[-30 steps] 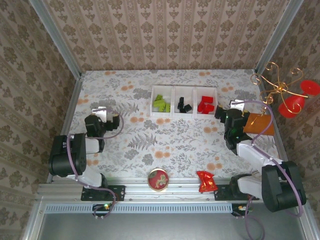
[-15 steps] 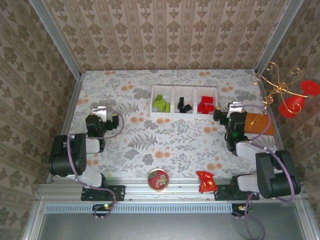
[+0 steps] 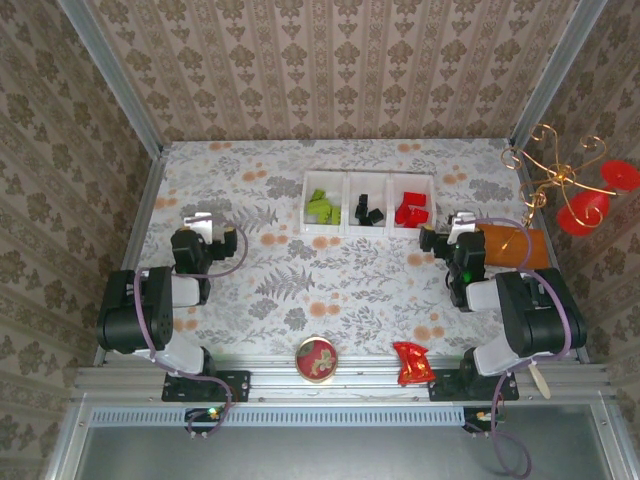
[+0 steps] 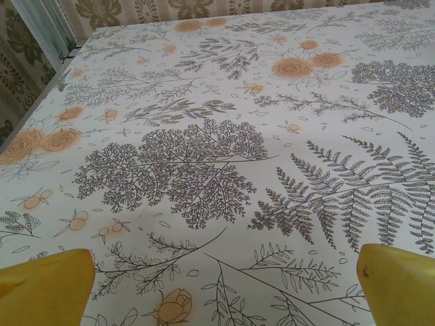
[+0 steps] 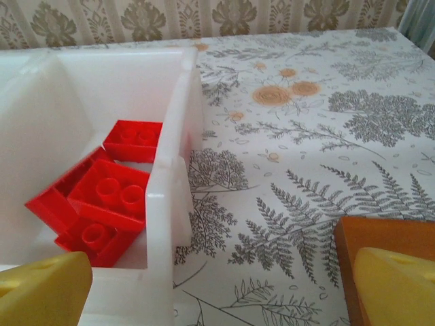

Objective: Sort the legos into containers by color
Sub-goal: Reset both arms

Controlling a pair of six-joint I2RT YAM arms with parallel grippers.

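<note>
Wallpapered walls box in a fern-and-flower bench where a colour sort looks finished. At the near edge sit a round red-topped tin and a crumpled red wrapper, neither part of the job. Farther in, the left fingers hang spread wide and empty over bare print, well apart from everything. The right fingers are likewise spread wide and grasp nothing. They are poised between an orange board on their right and the tray's red end on their left. Beyond them the white tray lies with its long axis running left to right across the bench, three compartments in a row. Green bricks fill the left one, black bricks the middle, red bricks the right. Seen from the right wrist, the red bricks lie just ahead and to the left of the fingers, behind the tray's end wall. Every brick in view lies inside the tray, so the right arm, much the nearer to it, seems to have nothing left to fetch.
</note>
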